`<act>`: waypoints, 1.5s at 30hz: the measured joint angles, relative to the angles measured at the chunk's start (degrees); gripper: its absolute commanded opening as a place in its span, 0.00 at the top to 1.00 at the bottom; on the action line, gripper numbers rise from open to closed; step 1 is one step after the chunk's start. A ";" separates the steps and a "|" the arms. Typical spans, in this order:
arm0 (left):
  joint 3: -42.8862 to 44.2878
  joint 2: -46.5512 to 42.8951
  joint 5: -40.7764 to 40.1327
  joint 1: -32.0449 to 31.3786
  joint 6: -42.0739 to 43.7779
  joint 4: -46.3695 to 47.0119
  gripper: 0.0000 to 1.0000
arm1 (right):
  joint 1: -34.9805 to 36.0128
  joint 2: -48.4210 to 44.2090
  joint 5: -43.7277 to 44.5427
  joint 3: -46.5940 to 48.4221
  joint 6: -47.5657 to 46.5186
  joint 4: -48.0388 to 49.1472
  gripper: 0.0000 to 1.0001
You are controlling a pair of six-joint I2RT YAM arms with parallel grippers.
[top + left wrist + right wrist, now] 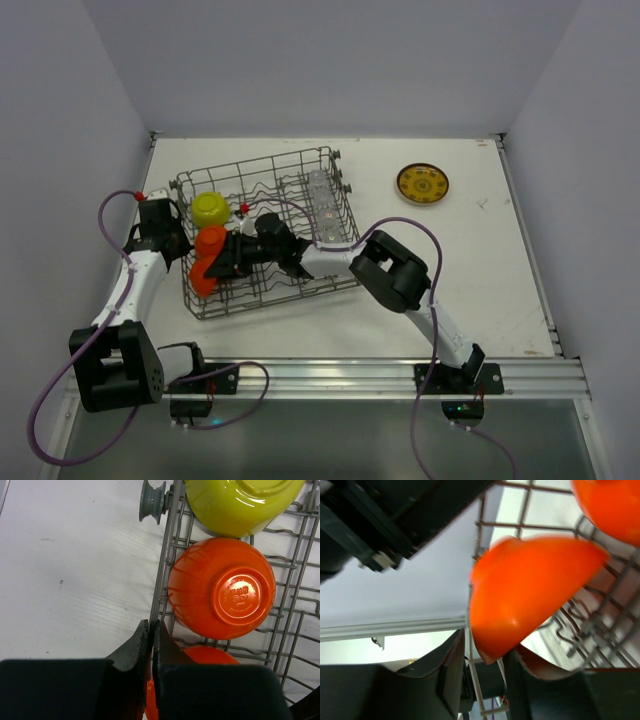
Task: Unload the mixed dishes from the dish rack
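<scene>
Presently, the orange bowl (530, 590) I was working on sat tilted on its side in the near-left corner of the rack (270, 303), against the wire wall. A second orange bowl (220, 587) and a lime bowl (240, 505) stood further back along the same side. I judged the bowl to be light, rigid plastic with a smooth, slippery wall. The rim was the correct place to take hold, one finger inside and one outside. A grip on the rounded wall would probably slip.

My right arm was stretched low across the rack from the right. My right hand (485, 647) was spread, its fingers (452, 680) straddling the bowl's rim, with a rack wire also in the gap. I could not tell whether the fingers were pressing on the rim.

My left arm reached along the outside of the rack's left wall. My left hand (151, 630) was pressed together, apparently pinching the rim wire to steady the rack.

The glass cups (320, 200) stood along the rack's right side. A patterned plate (421, 184) lay on the bench (470, 270), well apart.
</scene>
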 measured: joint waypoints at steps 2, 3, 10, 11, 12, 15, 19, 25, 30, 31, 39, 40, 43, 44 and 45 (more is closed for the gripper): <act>0.00 0.00 0.00 0.00 -0.02 0.02 1.00 | 0.00 0.74 -0.15 1.40 0.02 0.85 0.67; 0.00 0.00 -0.02 0.00 -0.02 0.02 1.00 | 0.00 1.16 -0.24 1.84 0.02 1.44 0.67; -0.04 -0.04 0.00 0.00 -0.02 0.04 1.00 | 0.00 2.71 -1.09 2.23 0.02 3.93 0.81; -0.04 -0.04 0.00 0.00 -0.02 0.04 1.00 | 0.00 2.73 -1.27 2.23 0.11 4.44 0.82; -0.04 -0.04 -0.02 -0.02 -0.02 0.04 1.00 | 0.00 2.73 -1.36 2.25 0.20 4.98 0.87; -0.04 -0.09 -0.02 -0.02 -0.02 -0.02 1.00 | 0.31 2.73 -1.57 2.10 0.61 7.08 0.94; -0.07 -0.09 -0.04 -0.02 -0.02 -0.04 1.00 | 0.39 2.60 -1.70 -0.42 0.98 10.93 1.00; -0.09 -0.11 -0.04 -0.02 -0.02 -0.07 1.00 | 0.48 -1.38 -2.38 -5.97 1.25 13.73 1.00; -0.09 -0.11 -0.07 -0.04 -0.02 -0.02 1.00 | 0.11 -9.49 -2.97 -12.68 0.15 13.20 1.00; -0.09 -0.11 -0.09 -0.04 -0.02 -0.02 1.00 | -0.02 -11.28 -2.99 -13.77 -0.24 13.11 1.00; -0.09 -0.11 -0.22 -0.04 -0.04 -0.02 1.00 | -4.07 -32.59 -2.19 -21.14 -8.87 5.64 1.00; -0.09 -0.11 -0.24 -0.09 -0.04 -0.02 1.00 | -4.63 -35.34 -0.92 -21.46 -11.21 2.67 1.00; -0.09 -0.13 -0.48 -0.20 -0.07 -0.02 1.00 | -6.32 -42.99 4.00 -21.88 -19.06 -8.35 1.00; -0.09 -0.15 -0.57 -0.24 -0.04 -0.02 1.00 | -7.19 -46.07 6.29 -21.99 -22.25 -13.51 1.00; -0.09 -0.15 -0.68 -0.28 -0.09 -0.04 1.00 | -7.91 -48.04 7.48 -21.99 -24.30 -16.81 1.00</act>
